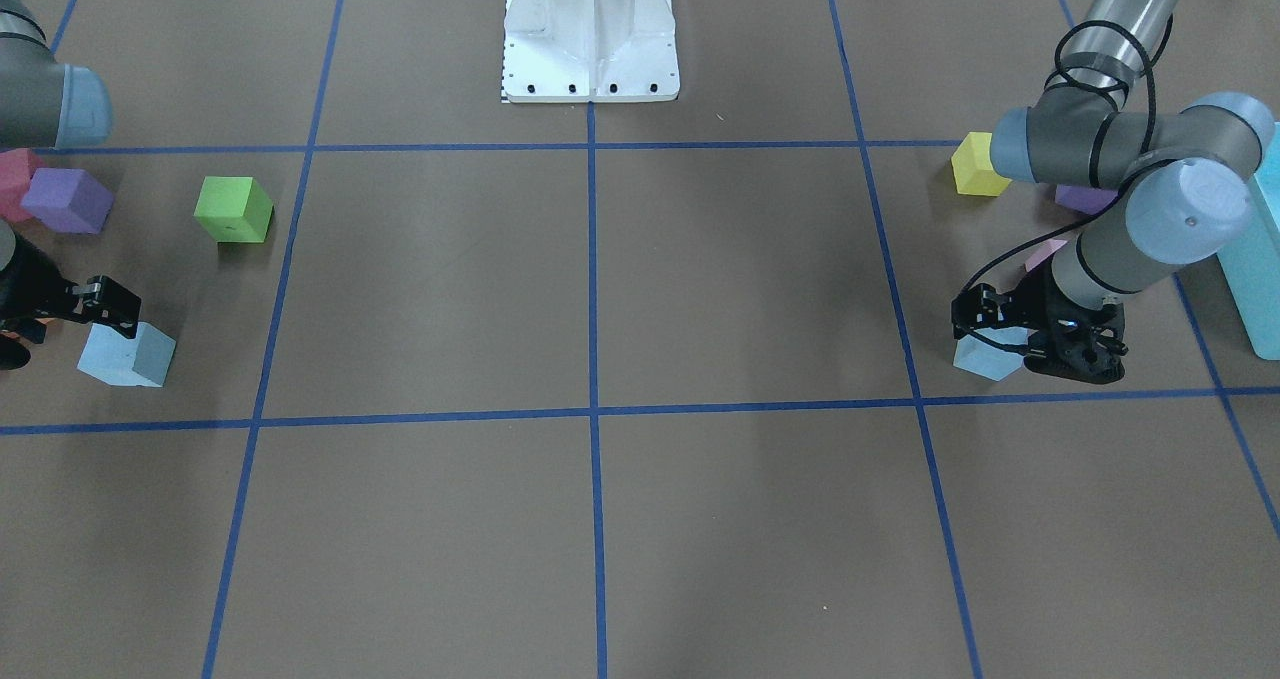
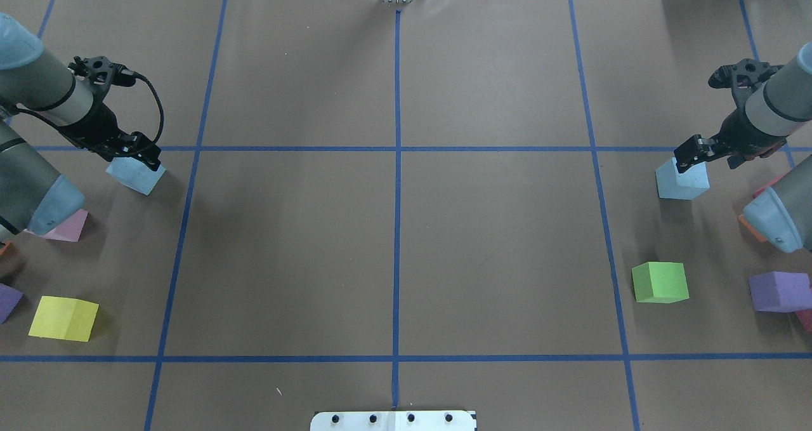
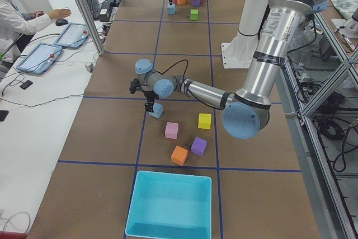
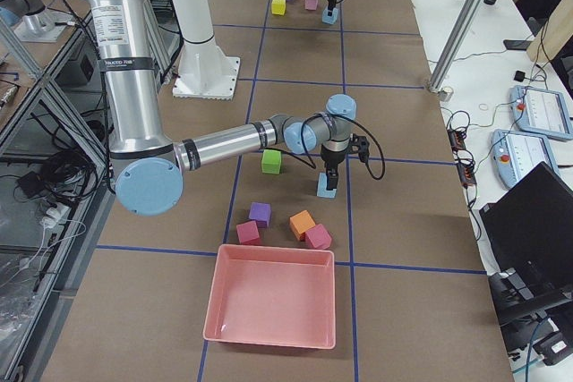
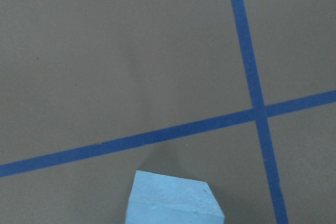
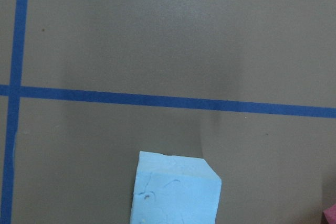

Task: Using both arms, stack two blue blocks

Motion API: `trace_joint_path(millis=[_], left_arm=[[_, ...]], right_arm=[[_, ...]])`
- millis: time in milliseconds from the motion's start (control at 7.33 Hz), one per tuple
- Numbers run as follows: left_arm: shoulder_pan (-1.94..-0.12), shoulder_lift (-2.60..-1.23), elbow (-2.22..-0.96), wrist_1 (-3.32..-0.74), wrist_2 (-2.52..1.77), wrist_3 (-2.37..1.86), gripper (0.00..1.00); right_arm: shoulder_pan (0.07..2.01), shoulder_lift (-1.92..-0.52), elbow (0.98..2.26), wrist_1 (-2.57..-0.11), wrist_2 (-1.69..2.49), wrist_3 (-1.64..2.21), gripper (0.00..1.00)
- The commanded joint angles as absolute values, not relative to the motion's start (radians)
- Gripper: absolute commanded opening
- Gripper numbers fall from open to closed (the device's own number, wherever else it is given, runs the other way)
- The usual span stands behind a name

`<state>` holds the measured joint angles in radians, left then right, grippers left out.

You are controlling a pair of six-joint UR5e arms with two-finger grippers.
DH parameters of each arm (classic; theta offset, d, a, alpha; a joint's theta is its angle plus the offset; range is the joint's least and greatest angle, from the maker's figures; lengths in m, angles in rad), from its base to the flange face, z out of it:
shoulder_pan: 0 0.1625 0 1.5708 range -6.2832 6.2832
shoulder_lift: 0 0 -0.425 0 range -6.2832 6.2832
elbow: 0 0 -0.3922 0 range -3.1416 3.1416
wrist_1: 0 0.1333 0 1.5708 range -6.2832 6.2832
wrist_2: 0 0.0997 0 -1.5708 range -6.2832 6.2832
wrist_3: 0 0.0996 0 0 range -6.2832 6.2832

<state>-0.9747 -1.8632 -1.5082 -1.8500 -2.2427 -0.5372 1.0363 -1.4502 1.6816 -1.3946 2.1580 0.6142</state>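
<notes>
One pale blue block [image 2: 135,176] lies at the far left of the table, and my left gripper [image 2: 136,155] is above it, jaws open. The block fills the bottom of the left wrist view [image 5: 173,200] and shows in the front view [image 1: 988,356] under the left gripper [image 1: 990,321]. The second blue block [image 2: 682,181] lies at the far right with my right gripper [image 2: 690,152] open above it. It also shows in the right wrist view [image 6: 176,190] and the front view [image 1: 128,355]. Both blocks sit at table level.
On the left are a pink cube [image 2: 66,226], a yellow cube [image 2: 63,318] and a turquoise bin [image 3: 170,205]. On the right are a green cube [image 2: 660,282], a purple cube [image 2: 779,291] and a pink bin [image 4: 273,297]. The white pedestal base [image 1: 590,34] stands mid-table.
</notes>
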Motion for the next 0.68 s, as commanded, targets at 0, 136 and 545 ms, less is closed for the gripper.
trace_joint_path(millis=[0, 136, 545], left_arm=[[-0.971, -1.85, -1.505, -1.85, -2.243, -0.529, 0.99], [-0.969, -1.845, -1.505, -1.851, -2.243, -0.529, 0.99], [-0.969, -1.845, -1.506, -1.852, -2.243, -0.529, 0.99]], right_arm=[[1.013, -1.451, 1.652, -1.344, 2.143, 0.658, 1.0], [1.008, -1.45, 1.613, -1.289, 2.137, 0.666, 1.0], [0.979, -1.442, 1.595, -1.258, 2.123, 0.712, 1.0]])
